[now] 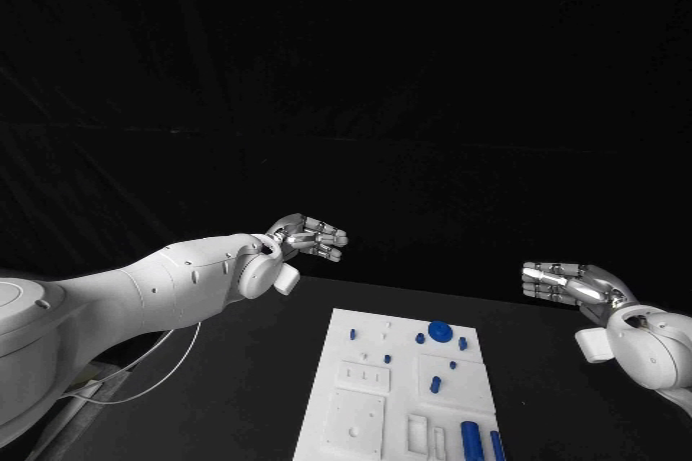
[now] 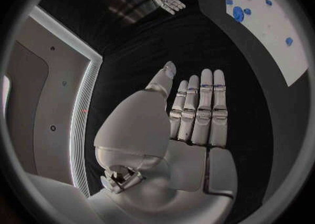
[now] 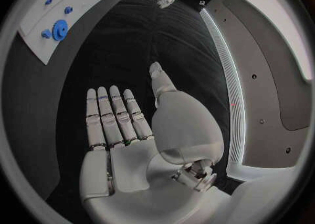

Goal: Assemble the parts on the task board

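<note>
The white task board [image 1: 378, 401] lies in the middle of the black table, with small blue parts on it. A round blue disc [image 1: 440, 331] sits near its far edge, small blue pegs [image 1: 436, 384] stand around the middle, and a long blue bar [image 1: 472, 439] lies at the near right. My left hand [image 1: 306, 238] is raised above the table, left of and beyond the board, fingers straight and empty [image 2: 197, 113]. My right hand [image 1: 571, 283] hovers to the right of the board, flat and holding nothing [image 3: 118, 121]. Both wrist views show the board [image 2: 275, 29] [image 3: 39, 34] off to the side.
A white cable [image 1: 152, 376] runs across the table at the left, under my left arm. Bare black table surrounds the board on both sides, and the background is dark.
</note>
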Available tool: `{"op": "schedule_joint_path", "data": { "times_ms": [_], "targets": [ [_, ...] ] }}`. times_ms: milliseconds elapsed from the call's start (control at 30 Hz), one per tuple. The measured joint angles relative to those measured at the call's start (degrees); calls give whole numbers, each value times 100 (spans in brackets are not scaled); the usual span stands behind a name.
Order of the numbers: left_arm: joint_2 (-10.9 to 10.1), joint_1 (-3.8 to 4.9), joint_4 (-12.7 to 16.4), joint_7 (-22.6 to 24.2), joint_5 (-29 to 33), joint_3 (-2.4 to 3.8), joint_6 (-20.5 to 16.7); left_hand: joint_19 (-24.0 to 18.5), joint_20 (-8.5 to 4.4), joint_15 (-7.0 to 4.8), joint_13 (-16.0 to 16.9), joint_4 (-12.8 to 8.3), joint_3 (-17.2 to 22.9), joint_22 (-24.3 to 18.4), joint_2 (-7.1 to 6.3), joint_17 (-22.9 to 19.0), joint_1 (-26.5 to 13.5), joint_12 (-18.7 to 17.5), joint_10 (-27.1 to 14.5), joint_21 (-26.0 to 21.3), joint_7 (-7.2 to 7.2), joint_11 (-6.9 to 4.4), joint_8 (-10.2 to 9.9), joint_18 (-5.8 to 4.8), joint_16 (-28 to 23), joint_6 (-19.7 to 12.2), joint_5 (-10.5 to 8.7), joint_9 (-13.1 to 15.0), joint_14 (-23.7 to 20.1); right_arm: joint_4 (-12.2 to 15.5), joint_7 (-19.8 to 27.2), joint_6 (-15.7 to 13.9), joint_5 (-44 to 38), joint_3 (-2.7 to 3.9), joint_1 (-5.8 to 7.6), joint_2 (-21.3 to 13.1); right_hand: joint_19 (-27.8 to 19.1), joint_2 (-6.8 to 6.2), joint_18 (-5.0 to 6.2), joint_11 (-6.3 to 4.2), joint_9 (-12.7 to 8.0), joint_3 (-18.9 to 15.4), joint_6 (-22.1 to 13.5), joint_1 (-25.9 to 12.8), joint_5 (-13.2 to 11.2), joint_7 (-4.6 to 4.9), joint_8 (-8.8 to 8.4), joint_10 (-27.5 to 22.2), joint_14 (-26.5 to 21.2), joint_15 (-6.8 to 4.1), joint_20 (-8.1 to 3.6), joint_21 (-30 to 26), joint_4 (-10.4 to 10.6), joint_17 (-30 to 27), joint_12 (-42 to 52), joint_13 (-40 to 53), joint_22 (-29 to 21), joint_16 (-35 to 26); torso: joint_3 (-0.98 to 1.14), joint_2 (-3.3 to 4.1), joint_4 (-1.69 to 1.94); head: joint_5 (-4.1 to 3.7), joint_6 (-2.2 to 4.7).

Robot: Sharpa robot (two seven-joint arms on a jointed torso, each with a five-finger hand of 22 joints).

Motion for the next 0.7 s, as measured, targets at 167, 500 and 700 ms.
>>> {"op": "schedule_joint_path", "data": {
  "times_ms": [167,500,700],
  "targets": [
    [-18,36,-76,22,6,0,79,-20,20,4,0,-88,88,3,85,-24,66,-16,149,60,-58,-33,-16,0,-247,190,0,35,-75,-2,0,-1,0,0,0,2,0,6,0,0,0,0,0,-6,0,0,0,0,4,-4,0,0,0,0,0,0,0,0,-4,1,3,86,150],
    [-176,314,-267,69,17,10,258,-144,41,11,0,-269,349,93,158,4,-7,-66,165,243,-81,-36,-196,0,-1132,349,0,128,298,-6,0,-2,0,0,0,1,0,30,0,0,3,0,1,-30,0,-1,0,0,20,-20,0,0,0,2,0,0,-1,0,5,0,1,233,109],
    [-186,356,-328,68,22,8,362,-174,71,11,0,-268,380,100,158,4,-7,-66,165,287,-81,-36,-196,0,-1132,349,0,133,298,-5,0,-3,0,0,0,1,0,30,0,0,5,1,1,-30,0,-1,0,0,20,-20,0,0,1,4,0,-1,-1,0,3,1,-1,314,94]
  ]
}}
